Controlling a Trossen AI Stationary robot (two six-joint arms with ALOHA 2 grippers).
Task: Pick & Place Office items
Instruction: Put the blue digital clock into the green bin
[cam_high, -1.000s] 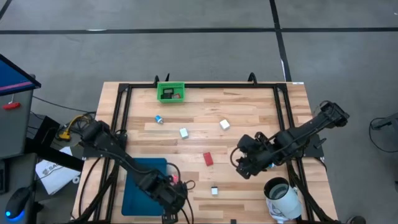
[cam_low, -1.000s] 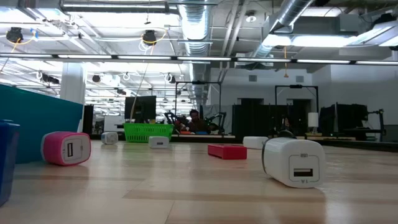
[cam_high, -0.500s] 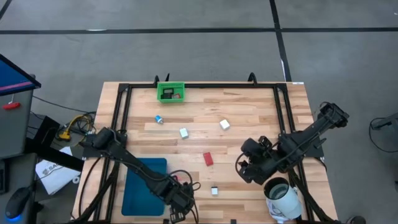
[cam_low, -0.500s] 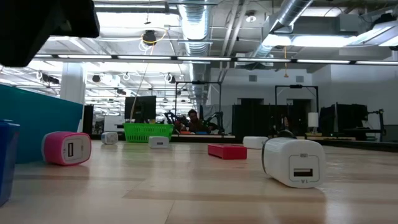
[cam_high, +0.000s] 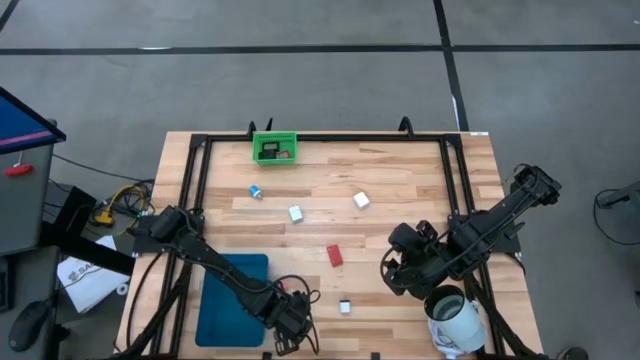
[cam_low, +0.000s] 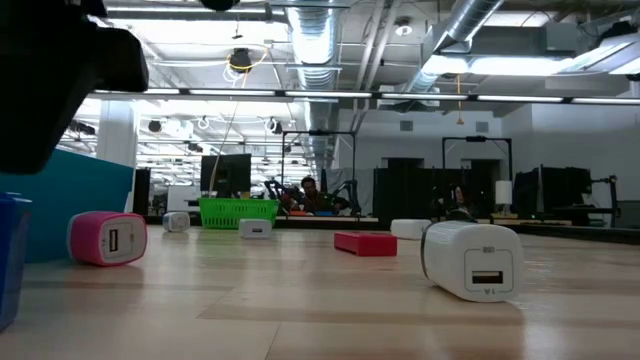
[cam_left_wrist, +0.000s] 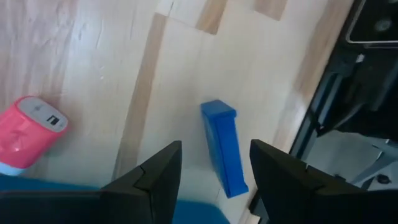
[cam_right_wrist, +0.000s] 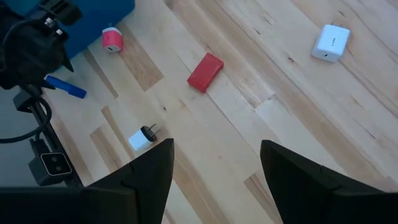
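Since a second ago our left gripper (cam_left_wrist: 211, 180) has come down at the bench's (cam_high: 400, 190) near edge and now hovers open and empty over the blue block (cam_left_wrist: 224, 148), beside the pink charger (cam_left_wrist: 28, 132). Our right gripper (cam_right_wrist: 214, 171), open and empty, has drifted slightly toward the white cylinder (cam_high: 458, 318); the red block (cam_right_wrist: 205, 71) lies mid-bench.

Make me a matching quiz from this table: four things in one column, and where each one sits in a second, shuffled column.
Things:
1. green basket
2. blue block
3. red block
4. white mug

Places:
A. table's middle
B. under the left hand
C. far edge
D. right near corner, by the right hand

Pairs: 1-C, 2-B, 3-A, 4-D
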